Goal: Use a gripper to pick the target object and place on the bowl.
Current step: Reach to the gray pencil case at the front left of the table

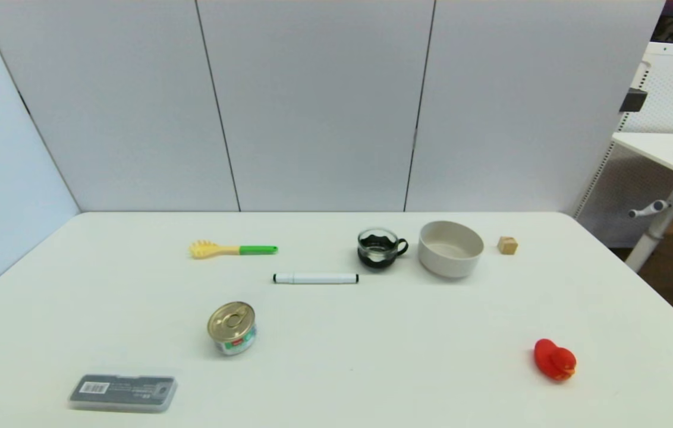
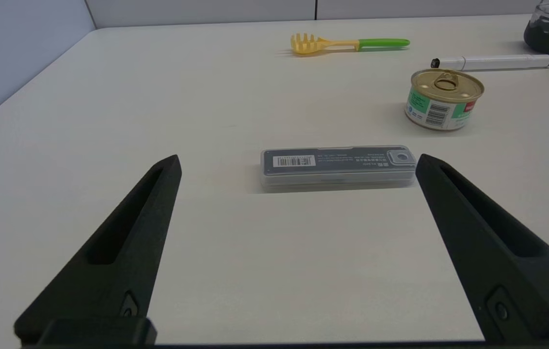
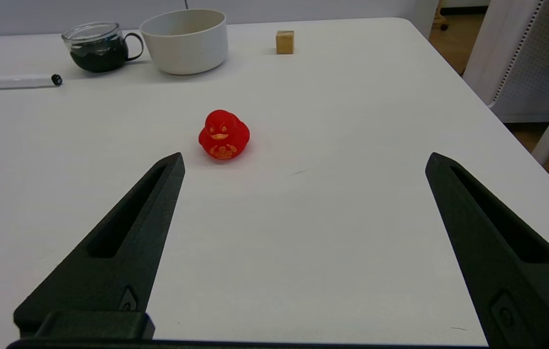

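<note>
While the flat grey case (image 1: pixel 123 392) lies on the table (image 1: pixel 372 368) well apart from the bowl (image 1: pixel 450 248), on the near left side past the can (image 1: pixel 232 327), the left gripper (image 2: pixel 297 162) hovers short of it with jaws spread wide and empty. The right gripper (image 3: pixel 303 162) hangs near the red duck (image 3: pixel 223 134), its jaws likewise wide apart and holding nothing.

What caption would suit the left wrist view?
Open left gripper faces the dark grey case lying flat on the table.
</note>
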